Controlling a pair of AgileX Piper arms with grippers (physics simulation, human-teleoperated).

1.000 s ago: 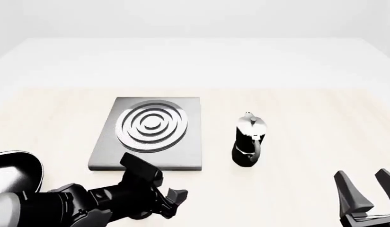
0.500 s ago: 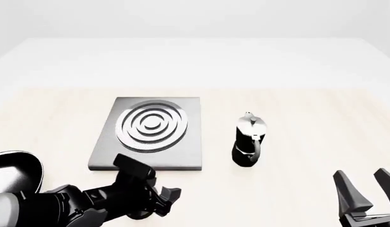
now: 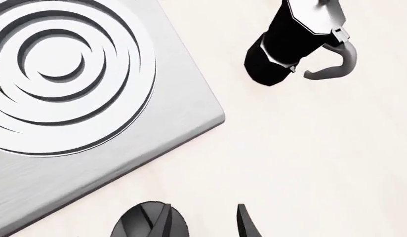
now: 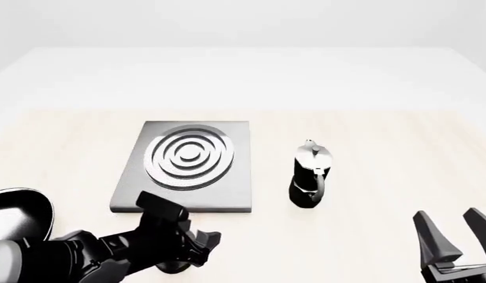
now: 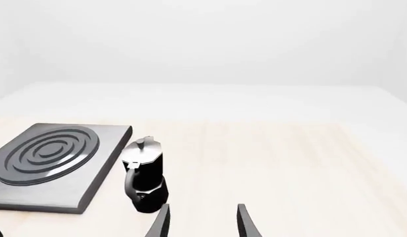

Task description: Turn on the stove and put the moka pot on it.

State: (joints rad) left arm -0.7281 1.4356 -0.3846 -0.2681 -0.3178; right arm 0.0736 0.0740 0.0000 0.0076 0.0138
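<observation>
Front view: nearest, the small black oval knob [image 3: 148,223] sat just in front of the flat grey metal stove slab [image 4: 227,188] w/ silvery rings, likely so it could be turned first. The left gripper [image 4: 197,246] hung right over the knob, arm low and reaching in from the near left, fingers apart, one at the knob, gripping nothing. The right gripper [image 4: 452,236] waited near right, released, upright. Farther, the black-and-silver moka pot [image 4: 310,174] stood right of the slab, apart, handle toward us.
</observation>
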